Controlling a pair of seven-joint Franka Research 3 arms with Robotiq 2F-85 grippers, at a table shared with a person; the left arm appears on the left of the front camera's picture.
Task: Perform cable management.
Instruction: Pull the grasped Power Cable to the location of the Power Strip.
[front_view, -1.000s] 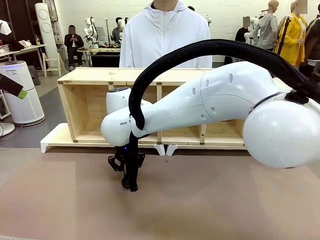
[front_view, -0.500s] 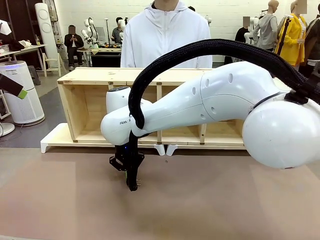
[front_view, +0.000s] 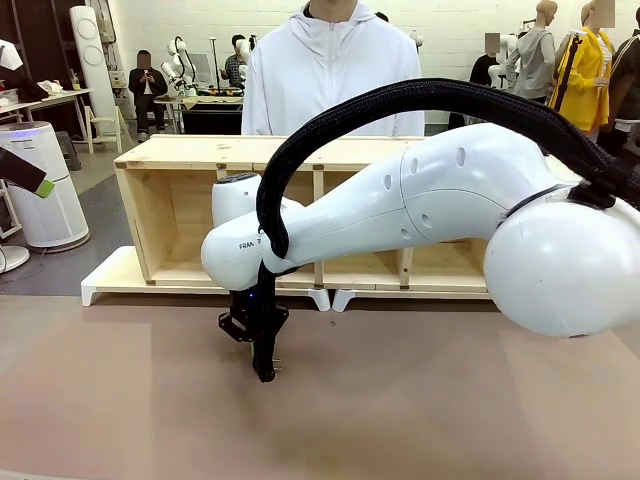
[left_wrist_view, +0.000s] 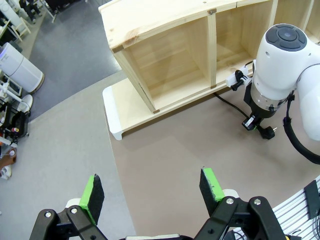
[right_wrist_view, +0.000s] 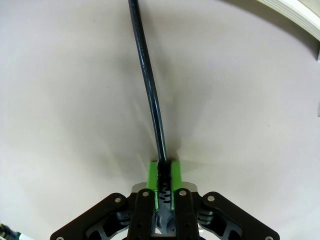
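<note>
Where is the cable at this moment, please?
The cable is pinched in the right hand, low over the brown table left of centre in the front view, just on the robot's side of the wooden shelf.

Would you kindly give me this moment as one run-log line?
right gripper: shut on cable, low over table | left gripper: open, holding nothing | person: standing behind shelf

thin black power cable (right_wrist_view: 151, 100): plain glossy black along its length
right gripper (right_wrist_view: 164, 166): matte black frame, bright green pads
left gripper (left_wrist_view: 151, 187): black frame, bright green pads
open wooden shelf unit (front_view: 180, 150): pale natural pine, faint grain
flat tabletop (front_view: 420, 410): plain dull pinkish-brown
rounded robot arm shell (front_view: 450, 200): glossy white
thick braided hose (front_view: 420, 92): black, woven texture
person's hooded zip top (front_view: 335, 70): white
</note>
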